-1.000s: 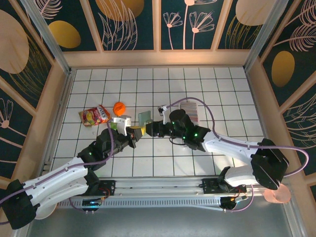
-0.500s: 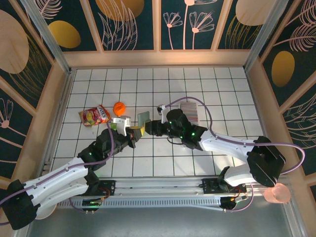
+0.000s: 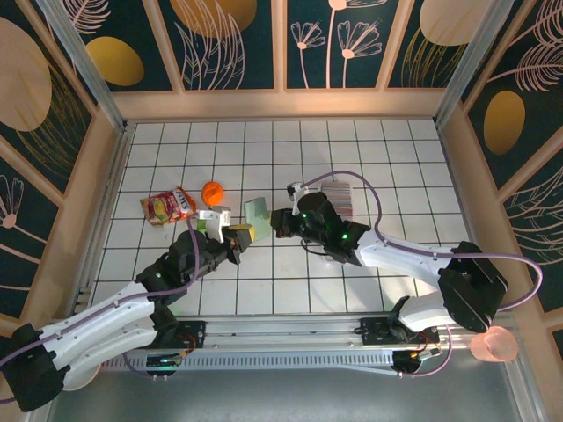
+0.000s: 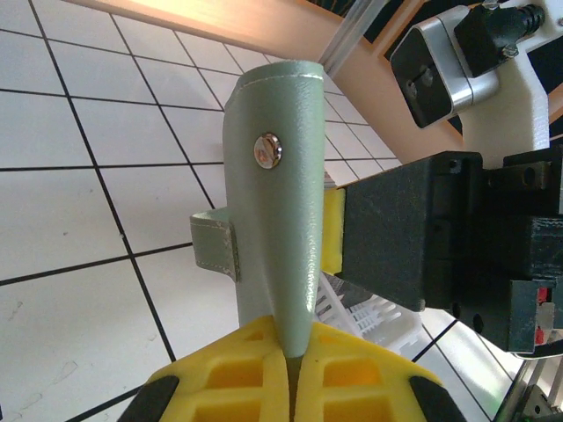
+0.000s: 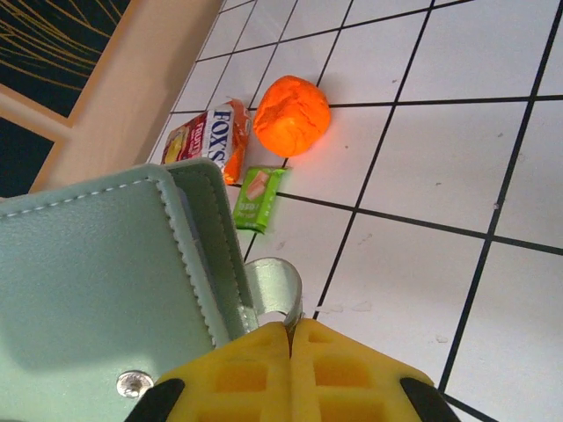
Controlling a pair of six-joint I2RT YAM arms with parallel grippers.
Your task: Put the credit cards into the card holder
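Left fingers (image 4: 280, 371): clamped on card holder (image 4: 273, 193), held upright above tabletop (image 3: 176, 149).
Right fingers (image 5: 287, 356): open a sec ago, now shut on holder's clasp tab (image 5: 274, 297).
Credit cards (image 3: 339, 195): striped row nearby, untouched.
Meaning: two-arm hold secured; opening prob. next.

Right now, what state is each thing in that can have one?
card holder, unclasped, gripped by both claws
left claw, shut on the card holder's edge
right claw, shut on its clasp tab
credit cards, in a row, untouched
snack packet, lying flat
orange ball, lying loose
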